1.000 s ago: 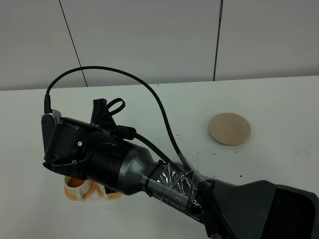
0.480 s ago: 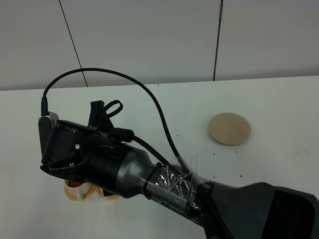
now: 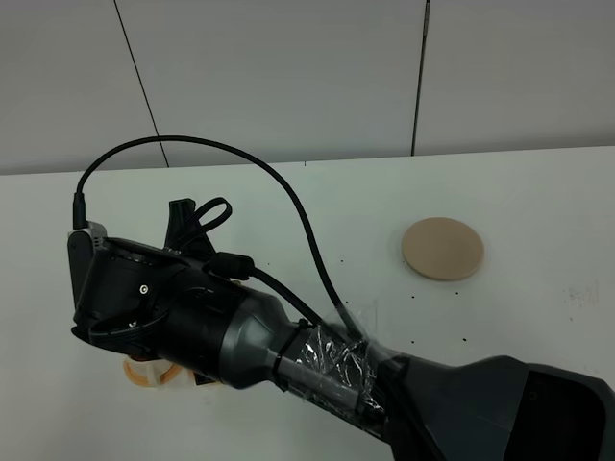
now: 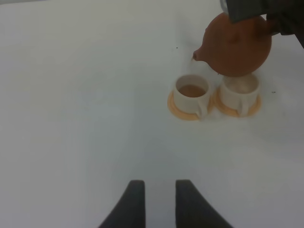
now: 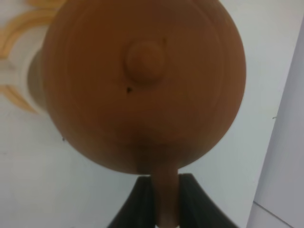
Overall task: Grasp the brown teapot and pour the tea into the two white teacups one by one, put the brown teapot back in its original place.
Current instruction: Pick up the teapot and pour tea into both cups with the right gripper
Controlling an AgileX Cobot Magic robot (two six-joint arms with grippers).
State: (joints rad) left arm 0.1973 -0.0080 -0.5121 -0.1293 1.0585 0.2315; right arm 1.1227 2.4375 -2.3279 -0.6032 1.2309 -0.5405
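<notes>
Reddish-brown teapot (image 4: pixel 237 45), pinched by its handle in the closed right gripper (image 5: pixel 166 197), hangs over the paler teacup (image 4: pixel 240 86), spout aimed at the tea-filled teacup (image 4: pixel 191 91) beside it, near the table's (image 4: pixel 71 95) front edge; the left gripper (image 4: pixel 159 204) is parted and empty.

Right gripper (image 5: pixel 166 203) clamped; left gripper (image 4: pixel 159 202) spread

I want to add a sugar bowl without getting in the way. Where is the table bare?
Bare table surrounds the beige coaster, itself empty, on the right. Crowded: the left front, where the right arm holds the brown teapot over the two white teacups.
</notes>
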